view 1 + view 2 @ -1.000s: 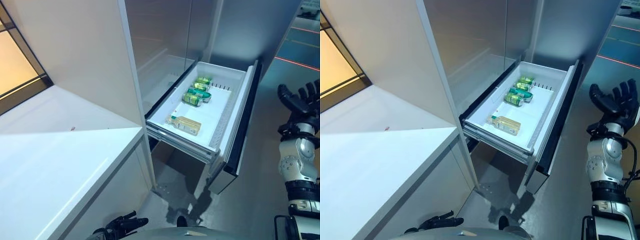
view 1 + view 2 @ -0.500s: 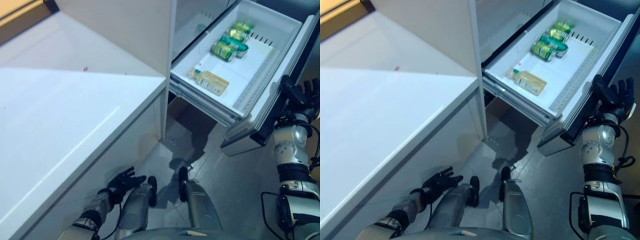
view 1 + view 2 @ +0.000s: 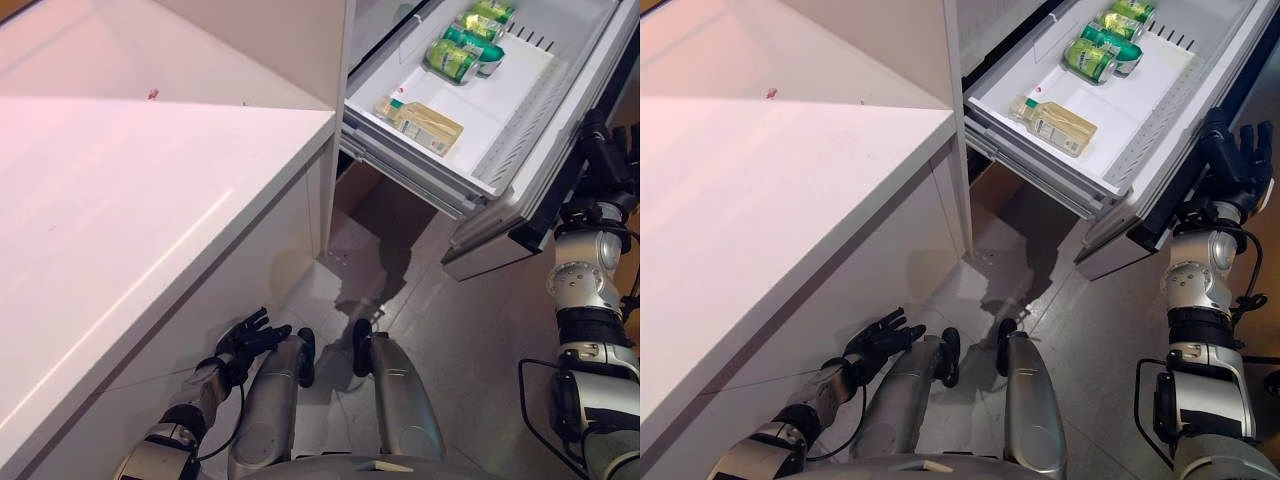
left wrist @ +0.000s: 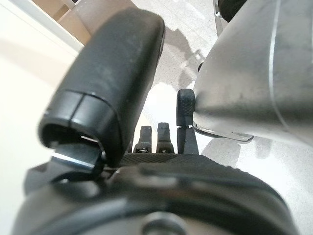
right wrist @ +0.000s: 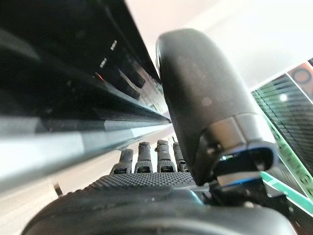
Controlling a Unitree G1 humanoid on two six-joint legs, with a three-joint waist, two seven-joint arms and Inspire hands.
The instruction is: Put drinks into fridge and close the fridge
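Note:
The fridge's white drawer point(image 3: 1145, 140) stands pulled out at the upper right. In it lie green cans point(image 3: 1092, 57) at the far end and a pale yellow bottle point(image 3: 1058, 124) with a green cap nearer me. The drawer's dark front panel point(image 3: 1155, 215) faces right. My right hand point(image 3: 1232, 170) is open, fingers straight, against the outer face of that panel; the panel point(image 5: 73, 78) also shows close by in the right wrist view. My left hand point(image 3: 878, 338) hangs open and empty low by the floor, beside the counter.
A white counter point(image 3: 760, 200) spreads across the left and ends at a white upright panel point(image 3: 952, 120) next to the drawer. Grey tiled floor point(image 3: 1090, 330) lies below the drawer and to the right.
The camera has tilted further down, so the drawer sits higher in view. My right hand has come from free air on the right up to the drawer's front panel. The left hand stays low.

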